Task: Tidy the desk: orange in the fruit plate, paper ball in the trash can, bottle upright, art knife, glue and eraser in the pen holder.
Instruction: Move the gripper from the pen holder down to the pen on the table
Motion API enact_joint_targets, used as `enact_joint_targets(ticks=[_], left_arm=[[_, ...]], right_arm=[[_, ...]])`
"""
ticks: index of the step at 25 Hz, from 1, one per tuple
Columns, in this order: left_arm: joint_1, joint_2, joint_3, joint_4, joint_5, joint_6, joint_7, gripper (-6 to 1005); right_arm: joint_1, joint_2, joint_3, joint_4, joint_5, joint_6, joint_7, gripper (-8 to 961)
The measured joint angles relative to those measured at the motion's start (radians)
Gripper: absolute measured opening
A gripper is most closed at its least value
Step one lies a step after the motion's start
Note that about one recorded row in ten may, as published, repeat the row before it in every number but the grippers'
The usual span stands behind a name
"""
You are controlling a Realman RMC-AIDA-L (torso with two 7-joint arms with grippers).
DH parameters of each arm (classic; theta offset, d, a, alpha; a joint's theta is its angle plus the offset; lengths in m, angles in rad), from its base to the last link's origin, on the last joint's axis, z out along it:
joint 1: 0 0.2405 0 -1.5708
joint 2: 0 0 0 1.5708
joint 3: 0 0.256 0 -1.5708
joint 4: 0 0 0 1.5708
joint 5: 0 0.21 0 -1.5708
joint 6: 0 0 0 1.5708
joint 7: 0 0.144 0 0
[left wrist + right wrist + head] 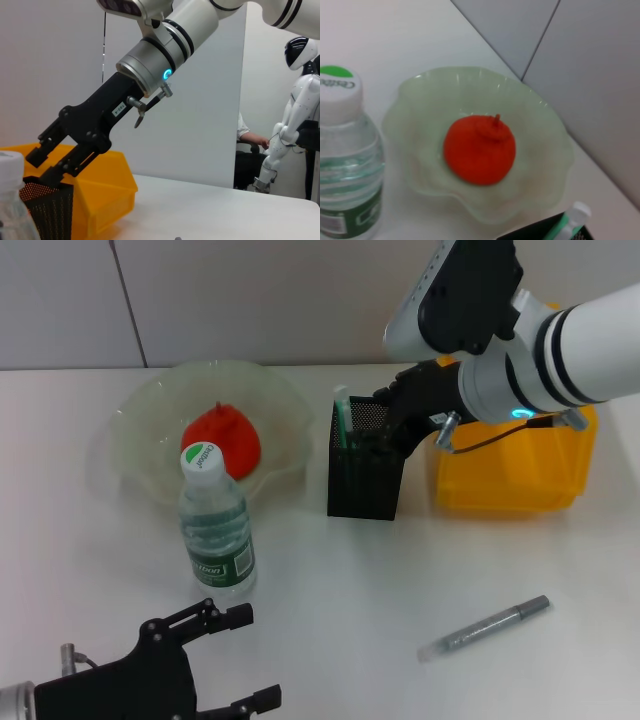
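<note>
The orange (222, 439) sits in the fruit plate (140, 410) and the bottle (214, 523) stands upright just in front. The right end effector (385, 436) hangs open-fingered over the pen holder (362, 480) — nothing visible in it. A grey pen-like tool (485, 627) lies loose on the surface (350, 580), probably the art knife. The left end effector (245, 656) waits open, low and near — nothing blocks the way.

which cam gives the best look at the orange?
Right wrist view: the orange fills the middle of the picture, unobstructed, lying in the fruit plate. The head view shows it too, but the bottle hides its lower part. The left wrist view does not show it at all.
</note>
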Motion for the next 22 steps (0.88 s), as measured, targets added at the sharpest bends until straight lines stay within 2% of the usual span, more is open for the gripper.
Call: enact_joint_targets(ticks=[7,12,17,22], left_arm=[[0.001,0.002,-0.002,0.000,-0.003,0.006,-0.001,826],[0.002,0.002,-0.002,0.000,-0.004,0.006,-0.006,826],[0.005,0.002,-0.003,0.000,-0.006,0.007,-0.011,826],[0.005,0.002,-0.003,0.000,-0.006,0.008,-0.012,826]], right_arm=[[-0.043,-0.004,0.077,0.237,-0.031,-0.305,0.012,629],[-0.073,-0.005,0.119,0.318,-0.047,-0.591,-0.194,760],[-0.131,-0.001,0.044,0.300,-0.070,-0.640,-0.338,759],[-0.132,-0.001,-0.004,0.250,-0.075,-0.647,-0.382,759]])
